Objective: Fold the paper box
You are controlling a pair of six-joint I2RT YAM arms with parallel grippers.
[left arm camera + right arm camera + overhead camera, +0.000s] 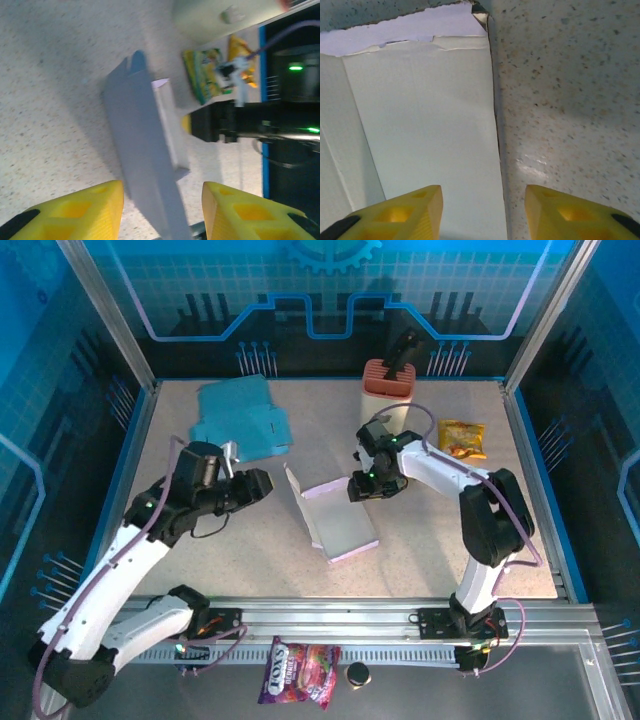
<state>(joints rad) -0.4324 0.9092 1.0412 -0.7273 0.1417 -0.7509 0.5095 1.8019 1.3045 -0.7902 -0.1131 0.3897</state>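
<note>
The box (338,523) sits in the middle of the table (450,560), with one side standing up. The left gripper (258,484) is just to its left, jaws apart and holding nothing. The right gripper (362,488) is over its right edge, jaws apart too, also empty. A blue sheet (240,415) lies far back.
</note>
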